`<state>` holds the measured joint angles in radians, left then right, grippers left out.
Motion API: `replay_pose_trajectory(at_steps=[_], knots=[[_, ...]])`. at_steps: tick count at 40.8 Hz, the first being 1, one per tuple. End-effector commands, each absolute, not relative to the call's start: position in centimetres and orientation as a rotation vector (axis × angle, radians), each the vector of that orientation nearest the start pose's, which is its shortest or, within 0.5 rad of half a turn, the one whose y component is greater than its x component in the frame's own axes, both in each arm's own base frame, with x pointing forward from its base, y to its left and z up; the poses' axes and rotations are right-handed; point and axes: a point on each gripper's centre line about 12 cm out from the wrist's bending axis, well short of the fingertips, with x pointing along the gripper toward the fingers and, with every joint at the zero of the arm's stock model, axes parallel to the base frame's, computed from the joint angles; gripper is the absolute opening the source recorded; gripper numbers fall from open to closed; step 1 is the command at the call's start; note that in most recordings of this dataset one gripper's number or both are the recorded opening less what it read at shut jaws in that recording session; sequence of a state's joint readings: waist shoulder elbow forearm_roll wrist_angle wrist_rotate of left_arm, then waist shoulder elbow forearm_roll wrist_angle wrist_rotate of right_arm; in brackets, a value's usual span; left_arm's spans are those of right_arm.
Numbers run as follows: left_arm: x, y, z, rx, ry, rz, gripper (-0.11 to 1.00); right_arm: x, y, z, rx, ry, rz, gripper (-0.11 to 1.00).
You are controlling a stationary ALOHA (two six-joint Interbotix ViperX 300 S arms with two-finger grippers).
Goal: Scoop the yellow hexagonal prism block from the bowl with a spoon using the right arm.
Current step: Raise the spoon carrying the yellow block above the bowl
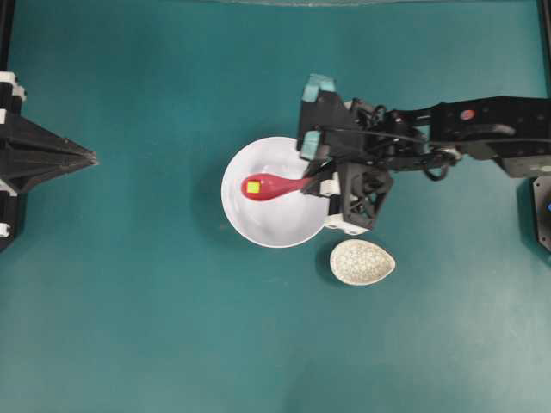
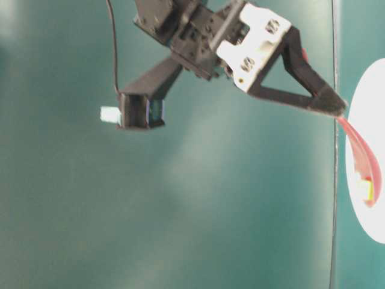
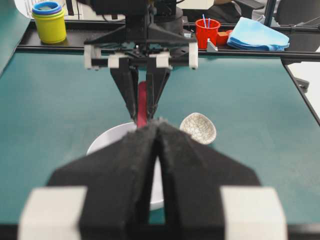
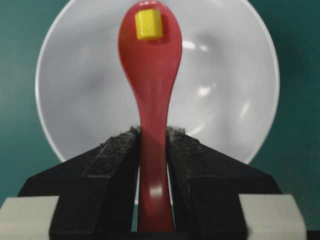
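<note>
My right gripper (image 4: 152, 134) is shut on the handle of the pink-red spoon (image 4: 151, 65), and its scoop hangs over the white bowl (image 4: 225, 90). The tiny yellow hexagonal prism block (image 4: 148, 24) lies in the scoop near its tip. From overhead, the spoon (image 1: 269, 186) points left across the bowl (image 1: 280, 224) with the block (image 1: 253, 186) in it, held by the right gripper (image 1: 312, 183). The table-level view shows the spoon (image 2: 363, 158) slanting down to the bowl (image 2: 376, 96). My left gripper (image 3: 158, 123) is shut and empty, parked at the left edge (image 1: 90, 157).
A small speckled teardrop dish (image 1: 362, 261) sits on the teal table just right of the bowl and below the right arm; it also shows in the left wrist view as the dish (image 3: 198, 128). Cups and a blue cloth (image 3: 257, 35) lie beyond the table's far rail.
</note>
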<state>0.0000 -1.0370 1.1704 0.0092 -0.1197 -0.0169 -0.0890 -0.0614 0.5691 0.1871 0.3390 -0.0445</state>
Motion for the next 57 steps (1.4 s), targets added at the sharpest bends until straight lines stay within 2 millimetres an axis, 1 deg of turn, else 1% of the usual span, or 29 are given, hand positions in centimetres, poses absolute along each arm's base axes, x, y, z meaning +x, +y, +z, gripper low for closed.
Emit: replay_pose_trajectory(at_steps=[1,16,30,38,49,57], knots=[[18.9,0.0,30.1,-0.008,-0.015,-0.003,0.02,37.7,-2.5,21.7,0.184,0.774,-0.076,0.25],[18.9,0.0,30.1,-0.008,-0.017,-0.003,0.02,35.8,-2.4,24.5,0.182,0.702,-0.071,0.24],[18.9,0.0,30.1,-0.008,-0.020,-0.003,0.02,34.7,-2.2,27.5,0.177,0.621,-0.065,0.24],[18.9,0.0,30.1,-0.008,-0.017,-0.003,0.02,34.1,-2.3,28.6,0.176,0.587,-0.064,0.25],[18.9,0.0,30.1,-0.008,-0.015,-0.003,0.02,33.8,-2.2,29.4,0.174,0.569,-0.061,0.24],[18.9,0.0,30.1,-0.008,-0.014,-0.001,0.02,33.8,-2.2,29.4,0.174,0.567,-0.061,0.24]])
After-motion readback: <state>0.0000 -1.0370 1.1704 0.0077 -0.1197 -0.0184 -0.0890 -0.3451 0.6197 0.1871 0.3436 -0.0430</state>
